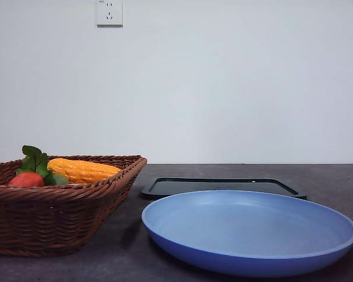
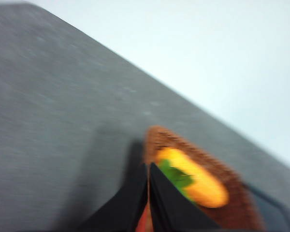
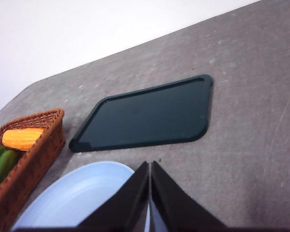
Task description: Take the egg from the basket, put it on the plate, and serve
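Woven brown wicker basket (image 1: 59, 217); smooth light-blue plate (image 1: 250, 232).

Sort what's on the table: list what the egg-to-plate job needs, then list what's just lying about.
Job:
basket
plate
(the egg is not visible among the basket's contents)

Lying about:
black tray
corn cob
red tomato
leafy greens
green vegetable

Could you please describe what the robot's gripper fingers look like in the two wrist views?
Both are plain black. The left gripper shows two long, tapering, wedge-shaped fingers, blurred by motion. The right gripper has the same smooth matte black wedges narrowing to thin tips. No cables or markings show.
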You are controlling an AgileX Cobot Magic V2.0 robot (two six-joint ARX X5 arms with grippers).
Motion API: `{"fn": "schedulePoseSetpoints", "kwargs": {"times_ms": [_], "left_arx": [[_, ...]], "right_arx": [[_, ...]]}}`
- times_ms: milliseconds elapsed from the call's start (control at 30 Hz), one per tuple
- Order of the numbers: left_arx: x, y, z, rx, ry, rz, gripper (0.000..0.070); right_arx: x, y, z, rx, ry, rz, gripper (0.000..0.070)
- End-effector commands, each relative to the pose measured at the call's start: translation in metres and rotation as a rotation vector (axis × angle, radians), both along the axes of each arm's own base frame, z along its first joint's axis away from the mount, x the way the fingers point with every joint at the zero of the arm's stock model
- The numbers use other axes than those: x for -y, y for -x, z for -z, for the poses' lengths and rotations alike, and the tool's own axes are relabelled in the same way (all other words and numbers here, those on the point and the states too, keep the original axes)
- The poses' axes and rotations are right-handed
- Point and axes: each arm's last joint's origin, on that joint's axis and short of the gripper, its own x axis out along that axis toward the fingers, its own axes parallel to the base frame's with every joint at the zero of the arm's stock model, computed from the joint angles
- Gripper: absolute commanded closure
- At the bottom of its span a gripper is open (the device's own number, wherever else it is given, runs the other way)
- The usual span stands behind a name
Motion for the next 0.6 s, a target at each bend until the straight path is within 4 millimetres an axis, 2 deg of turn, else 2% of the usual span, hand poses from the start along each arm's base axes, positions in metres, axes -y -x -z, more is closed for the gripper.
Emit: {"fn": "schedulePoseSetpoints", "kwargs": {"times_ms": [0,233,400,567], "left_arx": [[0.002,-0.001,0.002,-0.009,0.094,0.050,0.0700],[0.007,0.005,-0.022,-0.122,0.098,0.232,0.0700],[0.009,0.002,-0.054,-0.136,0.012,0.313,0.0700],[0.012,-0.010,-0.089,-0.193,-0.073,0.412,0.0700]], "right_arx": [[0.001,0.003,-0.014,0.009,0.004,0.009,0.0700],[0.004,0.013,-0.053,-0.073,0.045,0.018,0.0700],[0.003,0.008,-0.072,-0.159,0.076,0.008,0.0700],[-0.003,-0.004,-0.087,-0.226,0.101,-0.042,0.0700]]}}
